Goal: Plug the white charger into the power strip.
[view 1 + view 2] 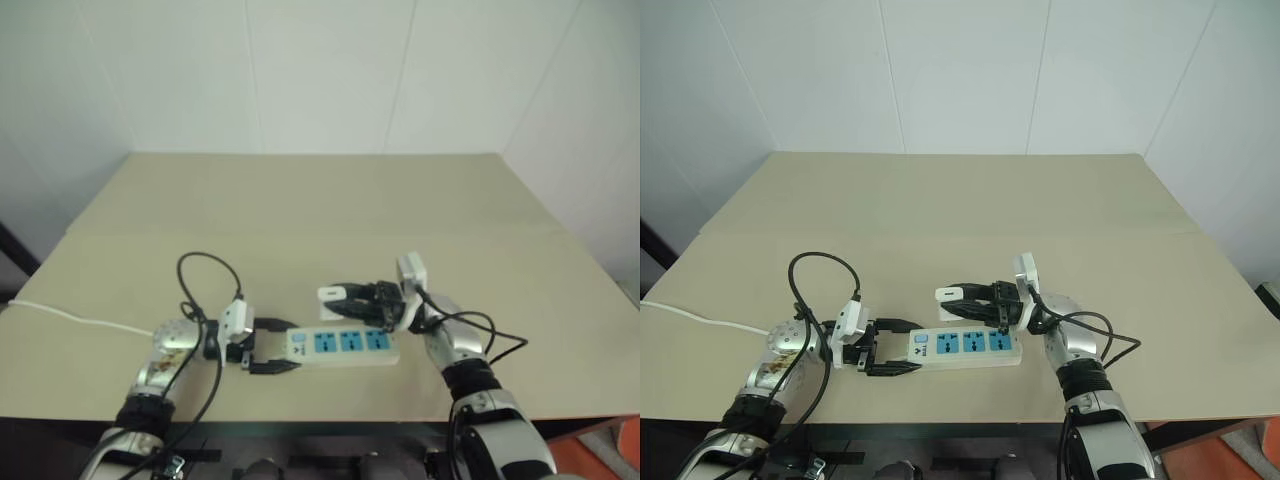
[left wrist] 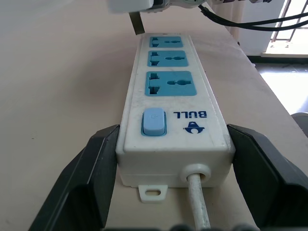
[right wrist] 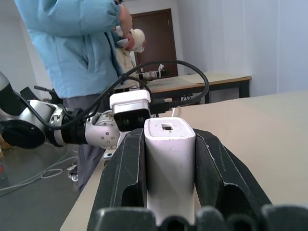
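Observation:
The power strip (image 1: 345, 345) lies flat near the table's front edge, a long white bar with three blue socket faces and a blue switch (image 2: 153, 122). My left gripper (image 1: 290, 346) is shut on its switch end, one black finger (image 2: 98, 163) against each long side. My right gripper (image 1: 345, 295) is shut on the white charger (image 3: 169, 163) and holds it just above the strip, beyond the sockets. One of the charger's metal prongs (image 2: 137, 21) hangs over the far end of the strip, clear of it.
The strip's thin white cord (image 1: 80, 320) runs off to the left over the tan table (image 1: 300, 210). White walls stand behind and to the right. A person in a light blue jacket (image 3: 72, 48) stands off to the left of the table, near another table (image 3: 211, 82).

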Robot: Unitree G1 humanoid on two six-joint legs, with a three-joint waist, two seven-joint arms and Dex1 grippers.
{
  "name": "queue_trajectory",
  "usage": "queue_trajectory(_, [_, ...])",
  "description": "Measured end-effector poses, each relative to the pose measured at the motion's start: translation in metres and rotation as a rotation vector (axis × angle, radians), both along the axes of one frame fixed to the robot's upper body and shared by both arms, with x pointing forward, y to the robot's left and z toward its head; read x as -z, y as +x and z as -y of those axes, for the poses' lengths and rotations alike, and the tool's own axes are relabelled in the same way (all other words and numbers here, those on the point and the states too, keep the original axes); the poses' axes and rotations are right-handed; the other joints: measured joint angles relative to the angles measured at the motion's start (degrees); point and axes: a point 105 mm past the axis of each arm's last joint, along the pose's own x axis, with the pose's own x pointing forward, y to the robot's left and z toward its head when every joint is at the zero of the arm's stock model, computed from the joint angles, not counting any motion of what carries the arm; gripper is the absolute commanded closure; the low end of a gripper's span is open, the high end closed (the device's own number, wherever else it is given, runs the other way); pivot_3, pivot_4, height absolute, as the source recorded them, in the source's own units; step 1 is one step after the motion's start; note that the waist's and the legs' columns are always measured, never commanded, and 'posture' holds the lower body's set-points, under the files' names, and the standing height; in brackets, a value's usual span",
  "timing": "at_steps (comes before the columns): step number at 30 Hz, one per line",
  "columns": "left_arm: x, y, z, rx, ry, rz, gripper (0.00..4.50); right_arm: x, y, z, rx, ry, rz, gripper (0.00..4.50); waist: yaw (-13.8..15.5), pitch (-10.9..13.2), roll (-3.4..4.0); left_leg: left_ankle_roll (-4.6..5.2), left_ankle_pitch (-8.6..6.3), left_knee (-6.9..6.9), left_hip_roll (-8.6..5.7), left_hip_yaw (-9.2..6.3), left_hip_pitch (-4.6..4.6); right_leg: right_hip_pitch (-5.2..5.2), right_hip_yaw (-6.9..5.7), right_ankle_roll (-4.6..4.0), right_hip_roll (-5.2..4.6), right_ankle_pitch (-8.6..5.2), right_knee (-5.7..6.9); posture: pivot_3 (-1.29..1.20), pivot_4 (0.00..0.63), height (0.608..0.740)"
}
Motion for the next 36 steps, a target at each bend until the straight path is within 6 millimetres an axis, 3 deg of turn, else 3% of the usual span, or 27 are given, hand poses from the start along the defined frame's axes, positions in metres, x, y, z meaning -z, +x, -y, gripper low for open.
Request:
queue_trajectory(19, [0.000, 0.000, -0.001, 0.001, 0.006, 0.000, 1.28, 0.019, -0.007, -0.016, -0.013, -0.015, -0.034, 3.38, -0.02, 0.01, 0.01, 0.00, 0.00, -0.01, 0.00, 0.00, 0.04, 0.03, 0.00, 0.01, 0.00, -0.01, 0.00, 0.00, 0.150, 0.740])
queue_trajectory(36, [0.000, -0.001, -0.003, -0.002, 0.007, -0.005, 1.28, 0.022, -0.008, -0.018, 0.000, -0.014, -0.025, 3.38, -0.11, 0.01, 0.01, 0.00, 0.00, -0.06, 0.02, 0.00, 0.15, 0.10, 0.00, 0.02, 0.01, -0.07, 0.00, 0.00, 0.150, 0.740])
